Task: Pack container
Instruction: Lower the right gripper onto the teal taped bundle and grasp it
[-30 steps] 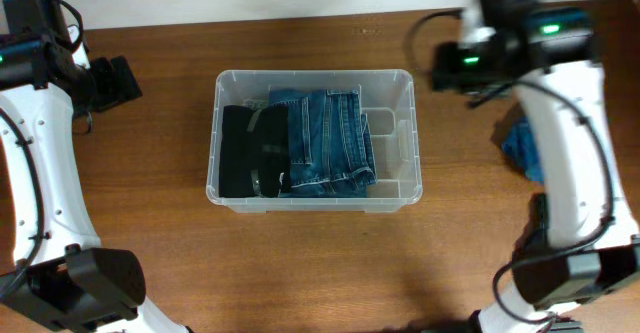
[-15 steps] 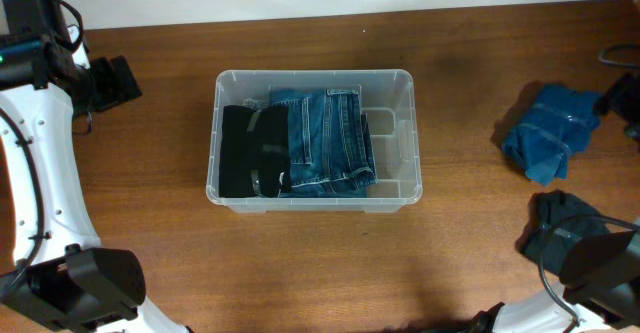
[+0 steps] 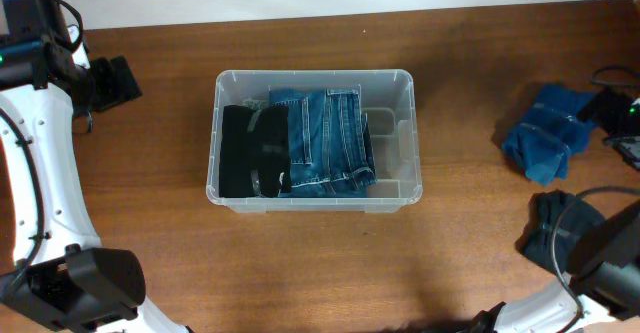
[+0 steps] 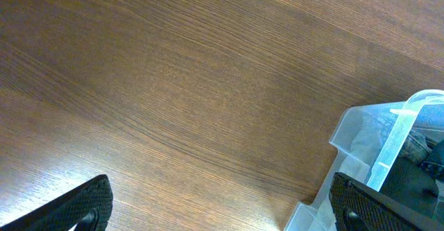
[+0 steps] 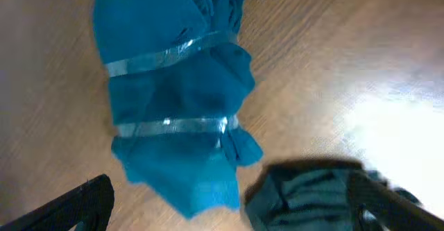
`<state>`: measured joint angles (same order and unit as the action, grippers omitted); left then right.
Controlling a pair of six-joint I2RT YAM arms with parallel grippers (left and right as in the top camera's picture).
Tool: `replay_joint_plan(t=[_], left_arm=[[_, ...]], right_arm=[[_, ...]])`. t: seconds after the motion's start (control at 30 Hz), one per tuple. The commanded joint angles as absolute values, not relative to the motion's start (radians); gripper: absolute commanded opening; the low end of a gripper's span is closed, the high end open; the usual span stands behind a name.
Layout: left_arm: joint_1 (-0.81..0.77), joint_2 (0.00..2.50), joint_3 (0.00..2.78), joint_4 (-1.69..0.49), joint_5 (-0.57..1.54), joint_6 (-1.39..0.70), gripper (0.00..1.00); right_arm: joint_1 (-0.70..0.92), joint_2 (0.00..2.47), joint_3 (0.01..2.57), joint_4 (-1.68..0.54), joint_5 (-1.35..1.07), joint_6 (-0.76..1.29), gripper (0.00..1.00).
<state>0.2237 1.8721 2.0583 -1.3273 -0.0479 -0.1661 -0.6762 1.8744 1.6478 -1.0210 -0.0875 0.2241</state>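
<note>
The clear plastic container point(image 3: 413, 133) stands mid-table. It holds a black folded garment point(image 3: 252, 153) on its left and folded blue jeans point(image 3: 330, 141) in the middle; its right end shows bare plastic. My left gripper point(image 3: 118, 79) is open and empty, left of the container; in the left wrist view point(image 4: 225, 214) it hangs over bare wood with the container's corner point(image 4: 388, 144) at the right. My right gripper point(image 3: 608, 109) is open and empty at the far right, above a blue garment point(image 5: 173, 99) and a dark green garment point(image 5: 312, 196).
The blue garment point(image 3: 545, 133) lies crumpled on the table right of the container. The dark green garment point(image 3: 560, 228) lies just in front of it, near the right arm's base. The table's back edge meets a pale wall.
My right arm has swung from behind the container's right end out to the far right edge, uncovering the blue and dark green garments. The left arm and the container have not moved.
</note>
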Motion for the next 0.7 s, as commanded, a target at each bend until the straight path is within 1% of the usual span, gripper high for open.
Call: replay_joint_plan(t=[0.0,0.13,0.23,0.47,0.5,0.57,0.63,0.67], left_arm=[[0.225,1.864,2.064,-1.325,-0.041,-0.171,0.99],[0.225,1.864,2.064,-1.325,-0.041,-0.171,0.99],[0.225,1.864,2.064,-1.325,-0.041,-0.171,0.99],[0.225,1.864,2.064,-1.325,-0.041,-0.171,0.99],[0.225,1.864,2.064,-1.325,-0.041,-0.171,0.99],[0.225,1.864,2.064,-1.325,-0.041,-0.171,0.99],[0.225,1.864,2.064,-1.325,-0.041,-0.171,0.99],[0.225,1.864,2.064,-1.325,-0.041,-0.171,1.00]], right_arm=[[-0.677,1.952,1.624,-0.970,-0.142,0.213,0.99],[-0.677,2.030,1.624,-0.922,-0.155,0.210,0.99],[-0.677,2.094,1.624,-0.870,-0.237,0.161,0.99],[-0.677,2.191,1.623,-0.858,-0.246,0.162,1.00],[-0.677,2.197,1.623,-0.858,-0.254,0.161,0.95],[-0.677,2.201,1.623,-0.859,-0.259,0.161,0.76],[-0.677,2.201,1.623,-0.860,-0.259,0.161,0.53],[-0.677,2.201,1.623,-0.865,-0.259,0.161,0.44]])
